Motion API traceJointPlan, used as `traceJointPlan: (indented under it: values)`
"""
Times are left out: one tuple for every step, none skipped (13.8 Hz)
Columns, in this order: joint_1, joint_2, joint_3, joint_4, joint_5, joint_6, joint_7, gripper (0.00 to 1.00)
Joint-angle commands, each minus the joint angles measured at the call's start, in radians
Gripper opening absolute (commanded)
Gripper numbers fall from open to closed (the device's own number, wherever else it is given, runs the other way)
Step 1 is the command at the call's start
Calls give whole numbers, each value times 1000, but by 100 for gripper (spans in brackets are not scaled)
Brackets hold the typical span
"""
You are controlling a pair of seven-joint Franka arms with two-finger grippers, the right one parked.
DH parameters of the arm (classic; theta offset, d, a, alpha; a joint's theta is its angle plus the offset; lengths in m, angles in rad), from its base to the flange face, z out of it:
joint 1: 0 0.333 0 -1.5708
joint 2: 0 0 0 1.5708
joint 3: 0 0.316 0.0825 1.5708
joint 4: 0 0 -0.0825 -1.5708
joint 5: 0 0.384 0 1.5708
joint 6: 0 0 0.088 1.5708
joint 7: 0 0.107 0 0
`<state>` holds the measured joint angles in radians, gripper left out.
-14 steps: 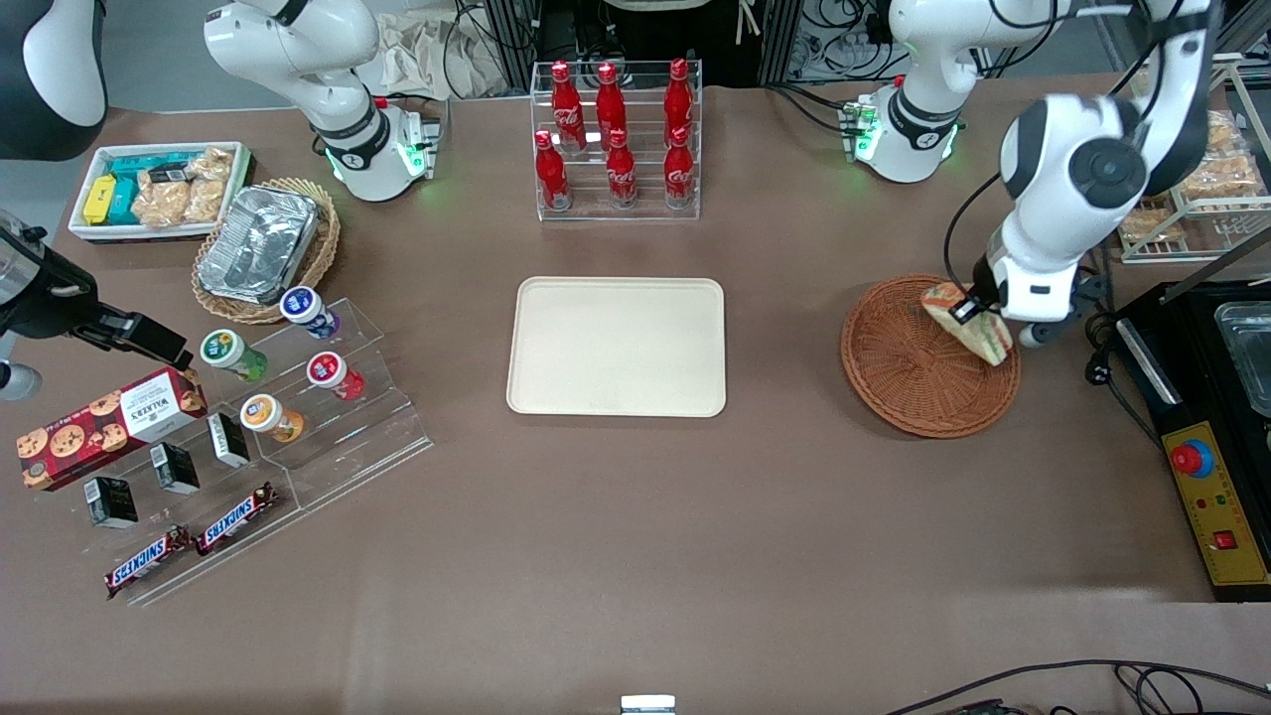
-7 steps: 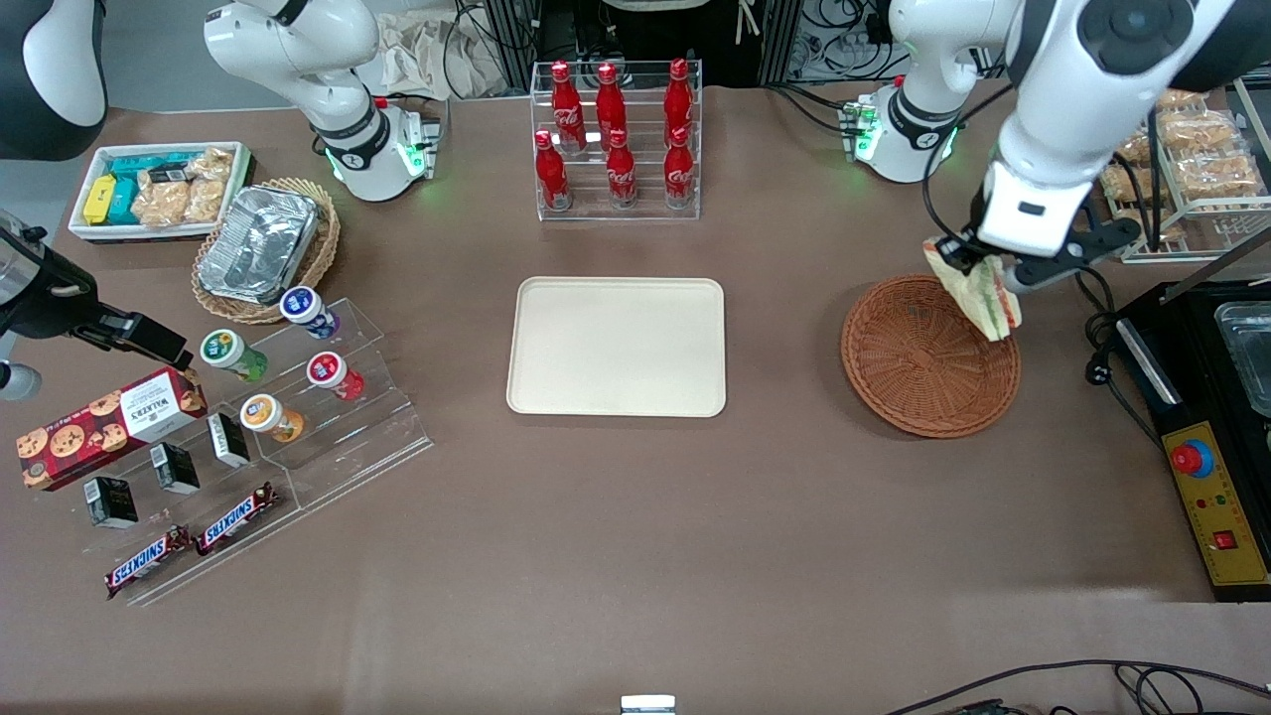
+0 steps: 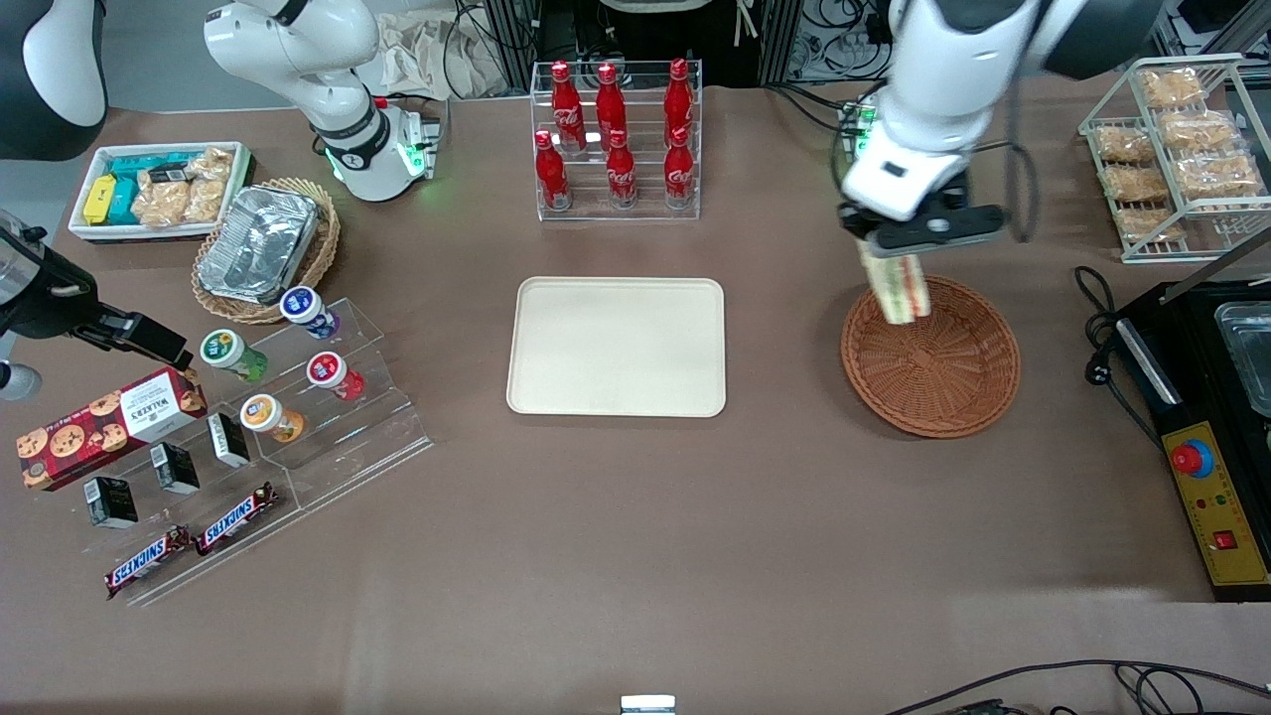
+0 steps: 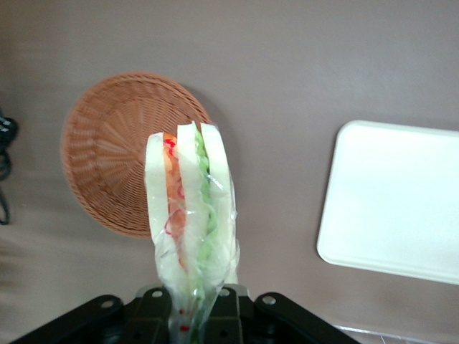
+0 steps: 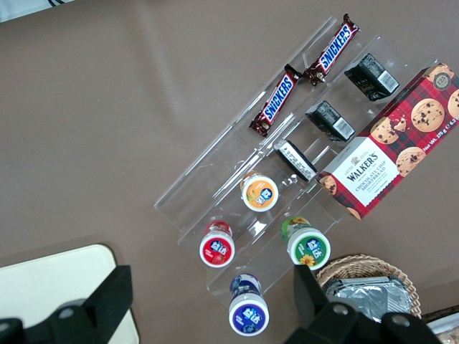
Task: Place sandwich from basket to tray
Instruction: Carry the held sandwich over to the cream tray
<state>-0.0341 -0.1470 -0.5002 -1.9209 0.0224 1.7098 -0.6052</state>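
One sandwich (image 3: 897,289) hangs in the air, pinched tight in the gripper (image 3: 892,260) at the upper right of the front picture, high above the round brown basket (image 3: 930,369). Its point faces up, and red, orange and green layers show through the clear wrap. The cream tray (image 3: 617,346) sits flat in the middle of the table, well apart from the basket.
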Motion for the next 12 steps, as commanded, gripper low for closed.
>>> traceJointPlan:
  values:
    - [-33,115,-37,68,5,39,-89,14]
    - [-62,130,-37,60,11,91,-128,14]
    - [-91,150,-35,46,17,121,-154,14]
    - [-110,167,-35,39,22,145,-175,14]
    - [-127,184,-35,30,33,174,-203,14]
    - [-145,199,-35,20,34,212,-232,14]
    - [-162,223,-35,13,39,255,-254,14]
    - [-184,246,-34,0,48,298,-280,14]
    - [-200,270,-34,-16,83,339,-316,14]
    - [-219,296,-34,-41,127,373,-361,14]
    - [-236,309,-34,-64,161,410,-401,14]
    - [-253,332,-32,-78,178,437,-422,14]
